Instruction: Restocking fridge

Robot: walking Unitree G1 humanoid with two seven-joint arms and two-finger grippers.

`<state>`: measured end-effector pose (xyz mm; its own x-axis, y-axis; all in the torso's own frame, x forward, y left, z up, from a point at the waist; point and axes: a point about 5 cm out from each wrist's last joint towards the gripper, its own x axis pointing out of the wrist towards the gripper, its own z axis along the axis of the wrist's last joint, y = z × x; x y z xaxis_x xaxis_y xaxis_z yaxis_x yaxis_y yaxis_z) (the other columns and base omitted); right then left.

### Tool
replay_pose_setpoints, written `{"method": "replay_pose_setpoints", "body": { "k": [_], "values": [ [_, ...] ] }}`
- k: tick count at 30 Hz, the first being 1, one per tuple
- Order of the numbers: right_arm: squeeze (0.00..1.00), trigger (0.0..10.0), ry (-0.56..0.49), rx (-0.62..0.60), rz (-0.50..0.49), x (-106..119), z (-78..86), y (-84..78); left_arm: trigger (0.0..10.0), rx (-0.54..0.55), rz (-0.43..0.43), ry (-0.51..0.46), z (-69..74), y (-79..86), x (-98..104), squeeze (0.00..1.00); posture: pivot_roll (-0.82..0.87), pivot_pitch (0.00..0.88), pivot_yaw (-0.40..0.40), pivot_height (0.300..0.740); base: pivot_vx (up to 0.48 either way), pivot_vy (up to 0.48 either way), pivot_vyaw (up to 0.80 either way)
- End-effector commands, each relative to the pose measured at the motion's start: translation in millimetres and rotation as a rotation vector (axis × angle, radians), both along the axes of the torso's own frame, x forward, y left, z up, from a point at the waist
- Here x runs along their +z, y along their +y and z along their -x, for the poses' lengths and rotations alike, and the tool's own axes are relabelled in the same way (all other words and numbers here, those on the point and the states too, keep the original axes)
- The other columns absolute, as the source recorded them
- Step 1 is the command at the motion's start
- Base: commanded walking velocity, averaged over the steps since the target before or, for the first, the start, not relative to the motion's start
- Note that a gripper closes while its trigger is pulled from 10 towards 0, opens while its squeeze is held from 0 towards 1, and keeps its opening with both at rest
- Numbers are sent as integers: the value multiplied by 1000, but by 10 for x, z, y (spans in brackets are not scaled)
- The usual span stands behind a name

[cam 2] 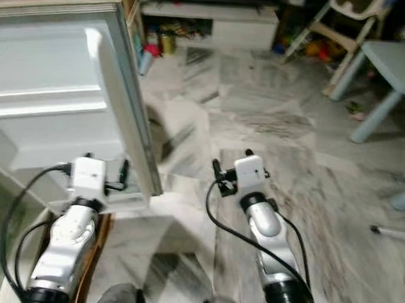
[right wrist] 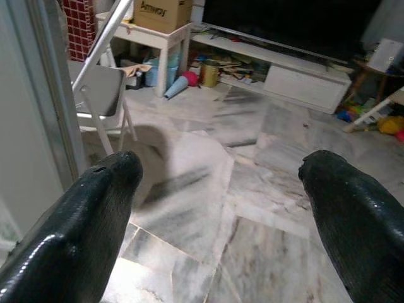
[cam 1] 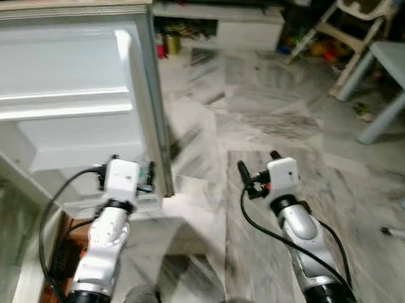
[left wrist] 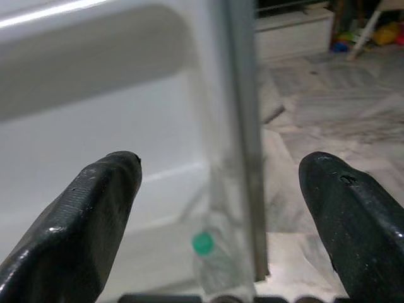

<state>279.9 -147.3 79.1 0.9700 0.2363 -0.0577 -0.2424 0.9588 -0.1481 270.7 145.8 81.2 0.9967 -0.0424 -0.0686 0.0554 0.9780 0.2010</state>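
Fridge door [cam 1: 78,87] stands open on the robot's left, edge toward a grey-veined marble floor [cam 1: 257,120]. Left gripper [left wrist: 221,208] spread wide, in front of the door's inner side. Right gripper [right wrist: 218,202] wide apart over bare floor. Bottle with green cap [left wrist: 203,243] in the door shelf. Blue table [cam 1: 395,65] far right.

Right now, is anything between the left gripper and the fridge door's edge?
Nothing visible. The left gripper is open, its fingers short of the fridge door edge. A green-capped bottle sits low in the door, beneath that edge, not blocking it.
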Motion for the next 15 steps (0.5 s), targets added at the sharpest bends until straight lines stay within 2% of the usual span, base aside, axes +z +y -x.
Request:
{"method": "replay_pose_setpoints", "body": {
  "k": [1, 7, 9, 15],
  "values": [
    [0, 10000, -14, 3, -8, 24, -16, 46, 10000, 23, -13, -7, -35, 63, 15, 0, 63, 99, -21, 740, 480, 0, 0],
    [0, 10000, -18, -3, -6, 21, -24, 38, 10000, 15, -18, -13, -61, 16, 10, 0, 66, 97, -23, 740, 480, 0, 0],
    [0, 10000, -19, -1, -3, 22, -25, 39, 10000, 24, -18, -9, -58, 11, -6, 0, 68, 97, -25, 740, 283, 0, 0],
    [0, 10000, -18, 0, -1, 18, -32, 34, 10000, 46, -9, -16, -36, 36, -21, 0, 70, 97, -30, 740, 0, 0, 0]
  ]
}}
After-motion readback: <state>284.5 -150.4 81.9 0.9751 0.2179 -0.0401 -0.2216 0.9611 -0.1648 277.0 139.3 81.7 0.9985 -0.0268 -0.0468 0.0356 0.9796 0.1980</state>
